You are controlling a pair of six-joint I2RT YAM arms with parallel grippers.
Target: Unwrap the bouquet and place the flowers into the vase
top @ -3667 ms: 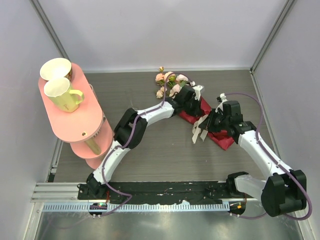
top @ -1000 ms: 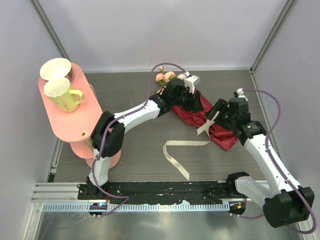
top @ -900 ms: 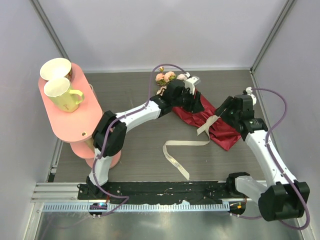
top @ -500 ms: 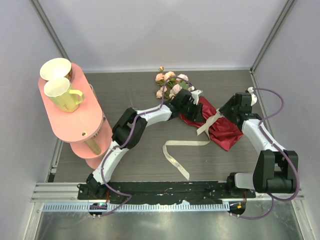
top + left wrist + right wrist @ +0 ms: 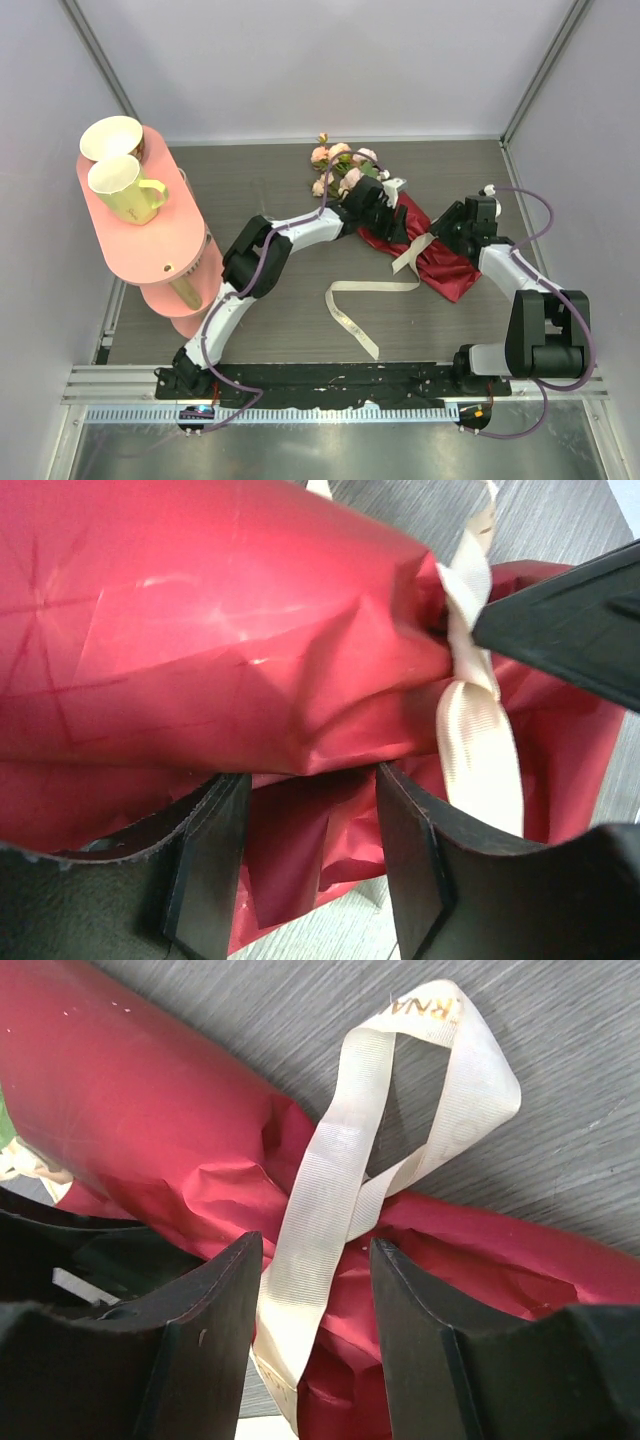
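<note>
The bouquet lies at the table's centre right, its pale pink flowers (image 5: 340,168) pointing to the back. Its dark red paper (image 5: 452,272) is still bound by the cream ribbon (image 5: 413,252), which trails a long loose tail (image 5: 350,300) toward the front. My left gripper (image 5: 398,222) (image 5: 310,780) is open, its fingers straddling a loose fold of the paper (image 5: 200,630). My right gripper (image 5: 447,232) (image 5: 315,1245) is open too, over the ribbon's knot (image 5: 340,1160), with ribbon and paper (image 5: 120,1110) between its fingers. The vase is not in view.
A pink two-tier stand (image 5: 150,240) rises at the left, carrying a yellow-green mug (image 5: 125,190) and a cream cup (image 5: 110,138). Pale walls close the back and both sides. One black right finger (image 5: 570,620) shows in the left wrist view, close to the ribbon.
My right gripper has come down and in to the ribbon knot, its jaws wider. My left gripper has opened but hardly moved. The ribbon tail now trails toward the front.
</note>
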